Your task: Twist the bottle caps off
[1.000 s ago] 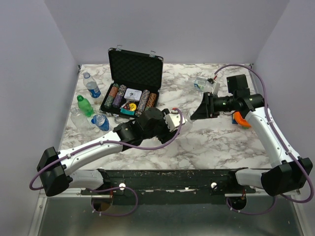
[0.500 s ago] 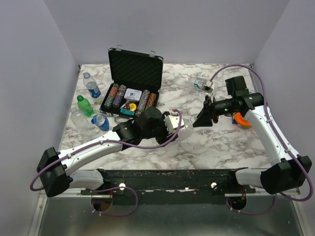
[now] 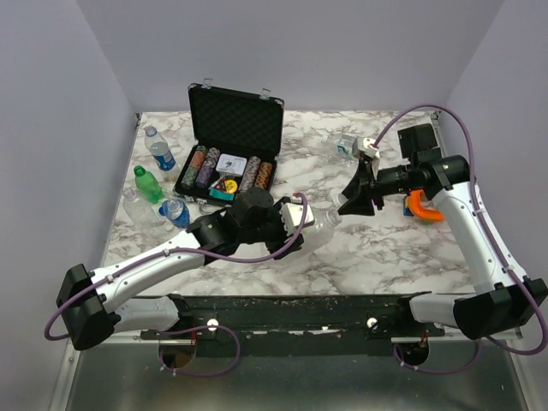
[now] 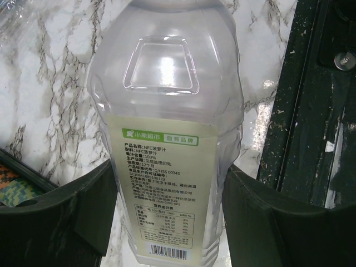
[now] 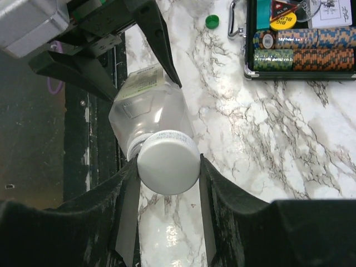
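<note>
Marble table (image 3: pixel 377 248); white cap (image 5: pixel 168 161) clearest wrist-side.

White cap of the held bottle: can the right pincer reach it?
Probably yes: the white cap sits between the fingers of the right pincer, nothing blocking; the left pincer holds the bottle.

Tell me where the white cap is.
The white cap sits mid right-wrist view, just off the bottle the left gripper holds, between the fingers of the right gripper.

We overlook the whole worktop (image 3: pixel 385 248) from high behind; both wrist views closely share one bottle (image 4: pixel 172 139), the right facing its cap (image 5: pixel 168 162).
</note>
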{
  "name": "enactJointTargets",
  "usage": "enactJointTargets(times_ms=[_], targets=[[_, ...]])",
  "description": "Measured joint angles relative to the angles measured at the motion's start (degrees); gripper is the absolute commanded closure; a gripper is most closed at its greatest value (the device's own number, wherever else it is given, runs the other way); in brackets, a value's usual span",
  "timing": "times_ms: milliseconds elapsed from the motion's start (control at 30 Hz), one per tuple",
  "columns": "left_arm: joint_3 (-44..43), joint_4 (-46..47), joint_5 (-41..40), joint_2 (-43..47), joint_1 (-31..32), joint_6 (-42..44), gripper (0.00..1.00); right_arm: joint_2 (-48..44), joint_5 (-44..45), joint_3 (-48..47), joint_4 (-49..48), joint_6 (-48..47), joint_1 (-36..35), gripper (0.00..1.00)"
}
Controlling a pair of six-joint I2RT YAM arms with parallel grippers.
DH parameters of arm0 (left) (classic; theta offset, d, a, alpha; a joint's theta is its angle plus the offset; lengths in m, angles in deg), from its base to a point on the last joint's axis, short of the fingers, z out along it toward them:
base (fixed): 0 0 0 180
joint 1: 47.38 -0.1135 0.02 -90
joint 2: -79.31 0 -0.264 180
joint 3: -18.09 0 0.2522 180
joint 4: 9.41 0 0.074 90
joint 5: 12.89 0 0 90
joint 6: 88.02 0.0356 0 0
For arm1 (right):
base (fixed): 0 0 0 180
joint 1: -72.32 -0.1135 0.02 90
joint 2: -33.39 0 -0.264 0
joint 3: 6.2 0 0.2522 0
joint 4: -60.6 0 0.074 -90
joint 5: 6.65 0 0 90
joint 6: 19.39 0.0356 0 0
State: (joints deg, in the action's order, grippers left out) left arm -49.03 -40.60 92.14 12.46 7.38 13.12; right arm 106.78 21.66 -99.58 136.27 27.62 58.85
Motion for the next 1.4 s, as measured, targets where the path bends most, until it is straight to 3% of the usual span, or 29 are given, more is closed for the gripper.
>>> enactJointTargets(times_ms=[133,300,467,700,967,1400], targets=[[0.09,-0.87,0.04,1.42,-0.07,0.04,1.00,0.02,0.15,0.00,-0.13,1.16,2.01,0.75],[0.13,-2.56,0.00,4.02,-0.07,1.25,1.00,0.09,5.14,1.60,-8.79,11.08,11.63,0.74],[0.20,-4.15,-0.50,8.28,-0.46,4.44,1.00,1.70,18.49,7.50,-21.51,21.42,19.30,0.72],[8.07,2.25,-1.03,17.07,-1.92,7.72,1.00,9.64,38.56,11.32,-34.42,29.77,22.43,0.69],[14.80,5.42,-3.06,19.21,-3.06,9.62,1.00,27.30,48.85,-1.01,-36.70,33.14,24.44,0.67],[14.80,6.21,-3.43,18.93,-3.06,10.58,1.00,44.59,50.58,-16.96,-32.68,34.21,24.59,0.62]])
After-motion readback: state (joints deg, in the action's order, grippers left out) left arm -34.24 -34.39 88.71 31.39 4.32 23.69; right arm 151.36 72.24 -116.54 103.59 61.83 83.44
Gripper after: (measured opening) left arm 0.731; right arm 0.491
